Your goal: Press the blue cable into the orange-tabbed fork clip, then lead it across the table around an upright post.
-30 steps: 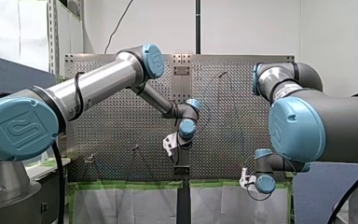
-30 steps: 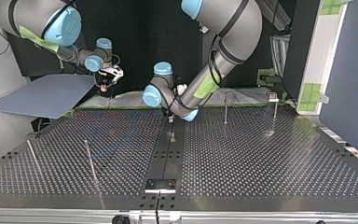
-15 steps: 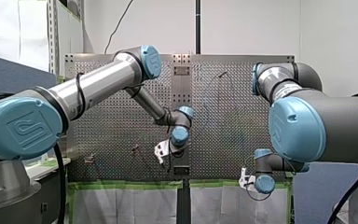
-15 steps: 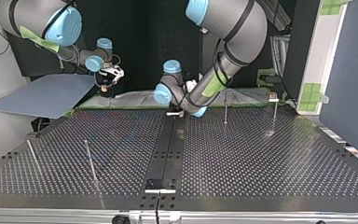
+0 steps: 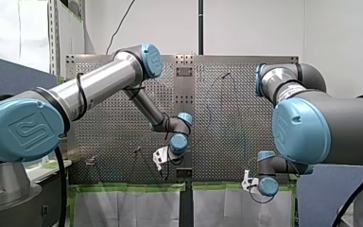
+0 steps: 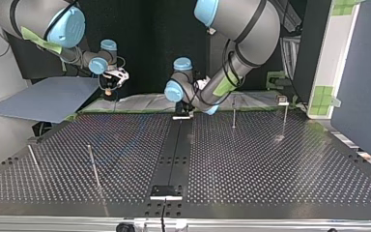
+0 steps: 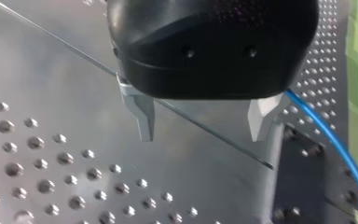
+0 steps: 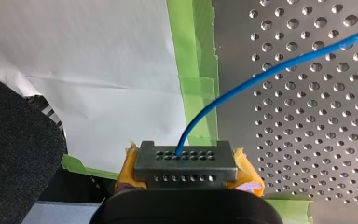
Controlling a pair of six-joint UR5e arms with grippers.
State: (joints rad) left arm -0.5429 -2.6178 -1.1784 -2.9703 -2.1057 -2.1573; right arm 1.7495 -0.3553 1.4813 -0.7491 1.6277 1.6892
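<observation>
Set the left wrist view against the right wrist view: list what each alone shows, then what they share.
Only the left wrist view: my left gripper, black with metal fingers, open and empty, a thin rod crossing under it, and the table's dark centre strip.
Only the right wrist view: my right gripper, yellow-padded, shut on the blue cable, and a white sheet past the table's edge.
Both: the blue cable, which in the left wrist view runs beside the gripper, untouched; the perforated table; green tape along its edge.
</observation>
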